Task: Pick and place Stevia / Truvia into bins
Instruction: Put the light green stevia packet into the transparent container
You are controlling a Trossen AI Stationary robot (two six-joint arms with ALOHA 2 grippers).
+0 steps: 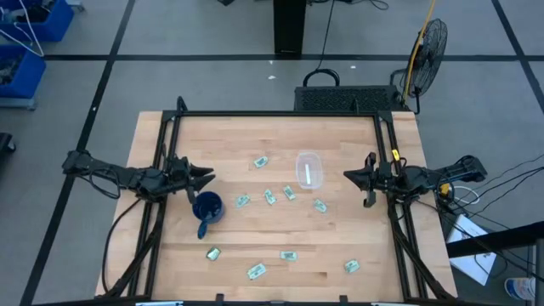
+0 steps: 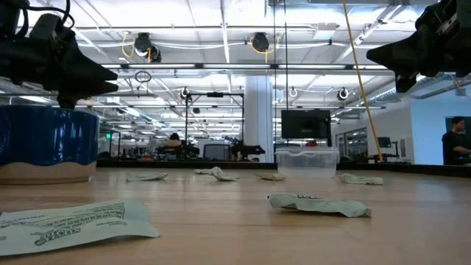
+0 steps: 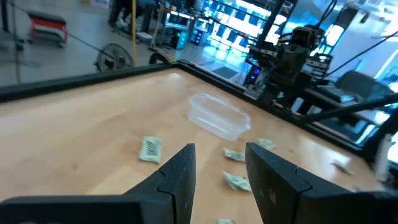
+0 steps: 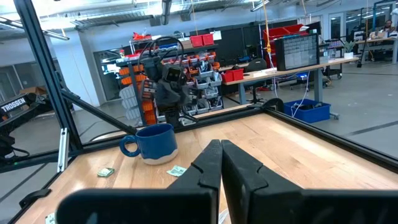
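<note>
Several pale green and white Stevia packets lie flat, scattered over the wooden table (image 1: 255, 229), among them one (image 1: 261, 161) near the bin, a group (image 1: 269, 196) mid-table and a row (image 1: 289, 254) toward the near edge. The clear plastic bin (image 1: 308, 169) stands upright right of centre and also shows in the left wrist view (image 3: 217, 116). My left gripper (image 1: 206, 177) hovers above the table's left part, just beyond the blue mug, fingers open (image 3: 221, 158). My right gripper (image 1: 347, 176) hovers right of the bin, fingers shut (image 4: 221, 152). Neither touches anything.
A dark blue mug (image 1: 206, 206) stands left of centre, below my left gripper, its handle toward the near edge. A black frame rail (image 1: 280, 114) runs along the far edge, with arm mounts at both sides. Bare wood lies between the packets and the far edge.
</note>
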